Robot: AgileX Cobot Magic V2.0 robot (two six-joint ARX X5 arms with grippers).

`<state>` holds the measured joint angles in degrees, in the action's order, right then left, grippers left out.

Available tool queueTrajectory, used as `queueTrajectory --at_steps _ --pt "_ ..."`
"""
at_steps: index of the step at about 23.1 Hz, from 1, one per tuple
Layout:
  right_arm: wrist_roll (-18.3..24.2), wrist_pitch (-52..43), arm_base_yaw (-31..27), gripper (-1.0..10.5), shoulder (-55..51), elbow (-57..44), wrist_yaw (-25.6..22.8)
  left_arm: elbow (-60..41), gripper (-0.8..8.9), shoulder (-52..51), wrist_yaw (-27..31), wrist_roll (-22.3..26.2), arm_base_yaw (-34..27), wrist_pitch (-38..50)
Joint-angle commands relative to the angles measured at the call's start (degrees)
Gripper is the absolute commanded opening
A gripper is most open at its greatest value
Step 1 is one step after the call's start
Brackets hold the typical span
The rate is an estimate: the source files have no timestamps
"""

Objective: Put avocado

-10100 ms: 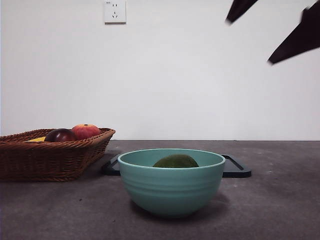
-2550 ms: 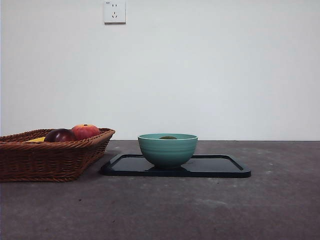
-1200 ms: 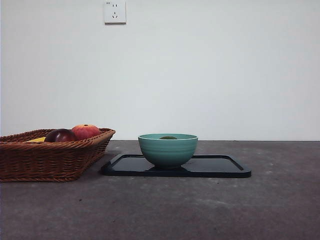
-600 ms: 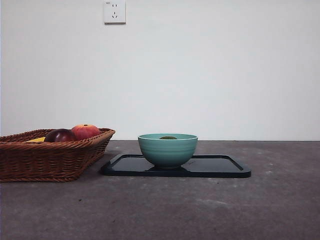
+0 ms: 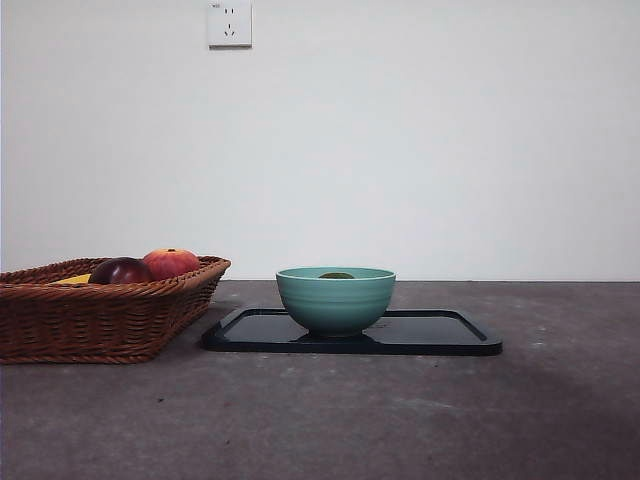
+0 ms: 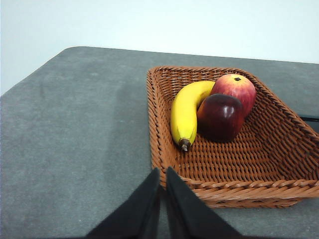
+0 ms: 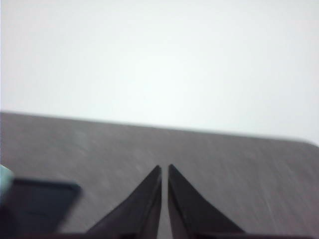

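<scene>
Avocado [image 5: 337, 275] in a teal bowl [image 5: 335, 300] just below the centre of the front view, only the dark-green top of the fruit showing above the rim. The bowl stands on a flat black tray [image 5: 440, 335] that stretches across the middle of the frame on a grey table [image 5: 400, 420]. At the lower left of the front view, just beside the tray's end, sits a brown wicker basket [image 5: 100, 320], with a red-orange apple [image 5: 171, 262] and a dark maroon fruit [image 5: 121, 270] touching each other above its rim and a sliver of yellow beside them. A white wall socket [image 5: 229, 22] is fixed high on the pale wall, upper left of centre. Neither arm appears in the front view. In the left wrist view, the left gripper [image 6: 161, 177] rises at the bottom centre with its two black jaws drawn together, only a hairline gap between the tips, holding nothing, poised near the basket's near rim; inside the basket a banana [image 6: 185, 114] lies against the apple and the maroon fruit. In the blurred right wrist view, the right gripper [image 7: 164, 172] likewise has its jaws pressed nearly together and empty, over bare table, with a corner of the black tray and a trace of teal at the lower left edge of that frame.
</scene>
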<state>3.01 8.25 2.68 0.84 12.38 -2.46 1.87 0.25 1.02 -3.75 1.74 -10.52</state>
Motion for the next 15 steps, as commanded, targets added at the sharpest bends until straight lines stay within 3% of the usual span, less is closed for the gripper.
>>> queueTrajectory --at_steps 1,8,15 --pt "0.00 -1.01 -2.40 0.2 -0.61 -5.20 -0.09 -1.25 0.19 -0.07 0.11 0.48 0.07 -0.35" --pt "-0.02 -2.60 -3.37 0.2 -0.63 -11.58 -0.17 -1.25 0.19 -0.07 0.11 0.48 0.07 -0.35" --pt "0.02 2.01 -3.34 0.2 -0.63 -11.80 -0.57 -1.25 0.19 -0.07 0.11 0.48 0.07 -0.33"
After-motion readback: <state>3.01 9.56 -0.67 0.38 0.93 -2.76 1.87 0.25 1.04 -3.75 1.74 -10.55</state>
